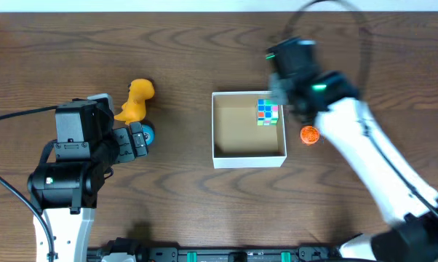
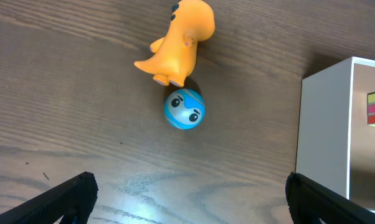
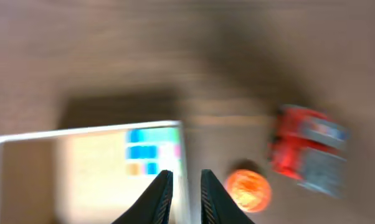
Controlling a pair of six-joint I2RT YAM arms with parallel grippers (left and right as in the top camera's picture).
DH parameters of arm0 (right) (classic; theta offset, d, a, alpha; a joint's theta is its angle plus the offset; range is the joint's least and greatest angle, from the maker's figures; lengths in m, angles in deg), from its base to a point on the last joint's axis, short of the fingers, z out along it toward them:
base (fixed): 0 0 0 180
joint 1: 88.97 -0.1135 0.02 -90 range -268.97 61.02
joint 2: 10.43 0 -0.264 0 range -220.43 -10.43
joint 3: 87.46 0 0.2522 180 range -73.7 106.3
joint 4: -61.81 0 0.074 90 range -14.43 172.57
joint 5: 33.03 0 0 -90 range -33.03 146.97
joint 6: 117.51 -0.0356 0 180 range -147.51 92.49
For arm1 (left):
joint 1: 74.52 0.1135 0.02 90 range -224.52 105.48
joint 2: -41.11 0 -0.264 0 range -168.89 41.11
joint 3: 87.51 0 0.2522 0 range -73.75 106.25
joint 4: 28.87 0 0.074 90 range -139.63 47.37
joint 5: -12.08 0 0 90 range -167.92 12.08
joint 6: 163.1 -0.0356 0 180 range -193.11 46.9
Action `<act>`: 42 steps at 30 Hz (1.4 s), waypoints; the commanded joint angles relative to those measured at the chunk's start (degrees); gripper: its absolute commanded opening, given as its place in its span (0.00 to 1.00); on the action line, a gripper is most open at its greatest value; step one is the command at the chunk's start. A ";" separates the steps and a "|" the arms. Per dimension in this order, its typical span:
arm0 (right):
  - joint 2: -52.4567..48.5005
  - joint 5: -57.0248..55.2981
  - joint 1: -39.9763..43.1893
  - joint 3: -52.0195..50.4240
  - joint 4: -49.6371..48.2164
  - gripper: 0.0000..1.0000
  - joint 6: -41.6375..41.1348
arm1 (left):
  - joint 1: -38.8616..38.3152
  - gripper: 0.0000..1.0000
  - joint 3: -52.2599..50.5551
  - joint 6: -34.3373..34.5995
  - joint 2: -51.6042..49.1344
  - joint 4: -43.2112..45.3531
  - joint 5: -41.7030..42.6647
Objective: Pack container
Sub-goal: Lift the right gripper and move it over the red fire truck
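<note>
The container (image 1: 249,159) is a square white-walled box with a brown inside, at the table's middle. A multicoloured cube (image 1: 268,112) lies in its far right corner. My right gripper (image 3: 182,180) hovers over the container's right wall (image 3: 88,132), fingers nearly together with nothing between them; the view is blurred. An orange ball (image 1: 309,135) lies just right of the container. A red toy car (image 3: 309,149) lies beyond the ball (image 3: 246,190). My left gripper (image 2: 187,183) is wide open and empty above the table. A blue face ball (image 2: 184,109) and a yellow dinosaur (image 2: 178,43) lie ahead of it.
In the overhead view the dinosaur (image 1: 135,100) and blue ball (image 1: 146,134) sit left of the container, beside the left gripper (image 1: 137,138). The right arm (image 1: 364,145) stretches from the lower right across the table and hides the red car.
</note>
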 commanded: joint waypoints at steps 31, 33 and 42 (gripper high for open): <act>-13.16 22.95 6.54 -12.00 -9.60 0.17 4.87 | -0.17 0.98 1.05 -0.35 -0.17 -0.13 -0.63; -13.16 23.39 6.54 -12.00 -9.97 0.17 5.09 | -0.17 0.98 1.05 -0.35 -0.17 -0.13 -0.66; -13.16 21.90 6.56 -11.98 -10.45 0.18 5.07 | -0.17 0.98 1.05 -0.35 -0.17 -0.11 -0.63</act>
